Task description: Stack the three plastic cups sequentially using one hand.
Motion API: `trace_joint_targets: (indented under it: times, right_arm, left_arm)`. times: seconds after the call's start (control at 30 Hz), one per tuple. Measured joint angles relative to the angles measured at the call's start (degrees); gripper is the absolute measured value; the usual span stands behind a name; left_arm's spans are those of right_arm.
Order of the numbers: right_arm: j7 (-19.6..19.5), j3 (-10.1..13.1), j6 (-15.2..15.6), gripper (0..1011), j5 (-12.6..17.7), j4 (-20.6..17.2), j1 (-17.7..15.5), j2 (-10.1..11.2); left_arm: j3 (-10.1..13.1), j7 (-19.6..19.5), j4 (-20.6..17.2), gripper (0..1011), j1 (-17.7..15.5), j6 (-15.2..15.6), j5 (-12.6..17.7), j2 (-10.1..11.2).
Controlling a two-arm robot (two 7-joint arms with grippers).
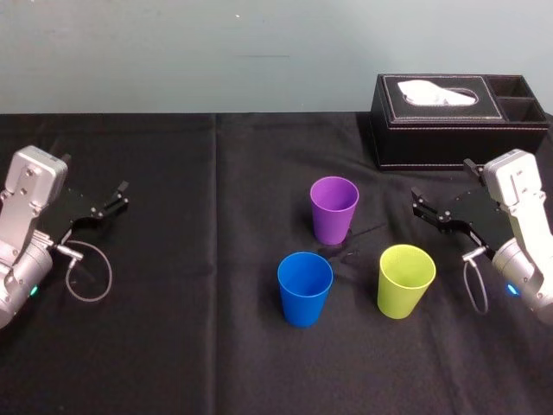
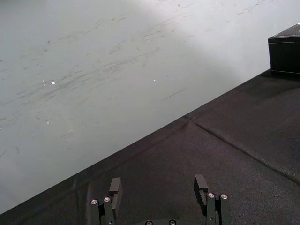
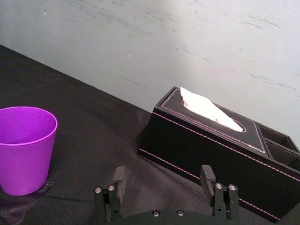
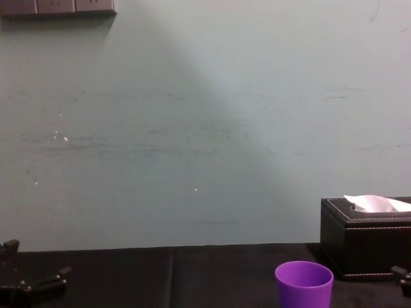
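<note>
Three plastic cups stand upright and apart on the black cloth in the head view: a purple cup (image 1: 333, 208) farthest back, a blue cup (image 1: 304, 288) in front of it to the left, and a yellow-green cup (image 1: 405, 280) in front to the right. The purple cup (image 3: 26, 147) also stands to the left of my right gripper (image 3: 163, 169), whose fingers are spread wide with nothing between them. In the head view the right gripper (image 1: 445, 186) hovers just right of the cups. My left gripper (image 1: 95, 171) rests far left, open and empty (image 2: 158, 180).
A black tissue box (image 1: 458, 121) with a white tissue stands at the back right, behind the right gripper (image 3: 206, 150). The black tablecloth (image 1: 207, 346) reaches back to a pale wall. A loose cable loop (image 1: 91, 277) hangs by the left arm.
</note>
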Motion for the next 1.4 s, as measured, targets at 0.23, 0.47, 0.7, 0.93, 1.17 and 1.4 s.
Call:
trace_joint_targets:
  times: [0.23,0.47,0.7,0.93,1.17,1.4]
  right_arm:
    - [0.0,0.0,0.0,1004,0.0,0.0,0.0,0.0]
    - [0.0,0.0,0.0,1004,0.0,0.0,0.0,0.0]
    - [0.0,0.0,0.0,1004,0.0,0.0,0.0,0.0]
    - [0.0,0.0,0.0,1004,0.0,0.0,0.0,0.0]
    - [0.0,0.0,0.0,1004,0.0,0.0,0.0,0.0]
    - [3.82,2.95,-3.27,1004,4.06,0.46,-2.35,-0.28]
  left_arm:
    - [0.0,0.0,0.0,1011,0.0,0.0,0.0,0.0]
    - [0.0,0.0,0.0,1011,0.0,0.0,0.0,0.0]
    - [0.0,0.0,0.0,1011,0.0,0.0,0.0,0.0]
    - [0.0,0.0,0.0,1011,0.0,0.0,0.0,0.0]
    - [0.0,0.0,0.0,1011,0.0,0.0,0.0,0.0]
    - [0.0,0.0,0.0,1011,0.0,0.0,0.0,0.0]
